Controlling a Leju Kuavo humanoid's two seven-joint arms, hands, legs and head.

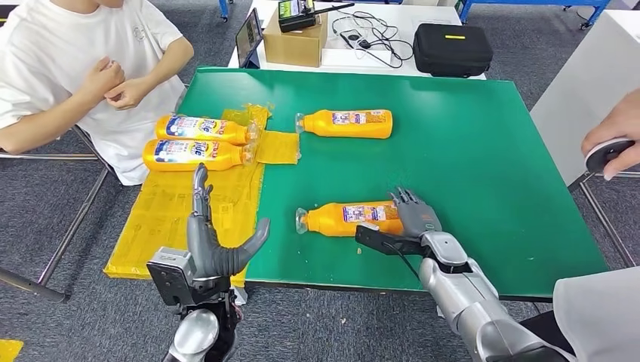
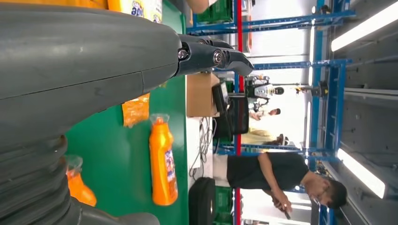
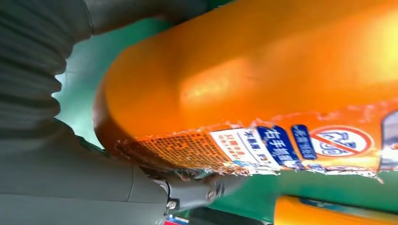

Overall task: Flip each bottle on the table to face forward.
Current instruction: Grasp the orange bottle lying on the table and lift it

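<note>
Green table [image 1: 468, 166] fills the middle, and near its front edge the nearest orange bottle [image 1: 349, 218] lies on its side, right hand [image 1: 411, 219] wrapped around its base. Left hand [image 1: 215, 241] hovers empty, fingers spread, over yellow sheet [image 1: 173, 219].

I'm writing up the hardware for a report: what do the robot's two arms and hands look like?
Both arms are silver metal with rounded, jointed segments. The left hand has a grey palm, slim grey segmented fingers and a boxy silver wrist block. The right hand has grey fingers, a black part at the wrist and a thin dark cable along it. In the wrist views, each hand has a grey ribbed cover and dark fingers with small screws.
</note>
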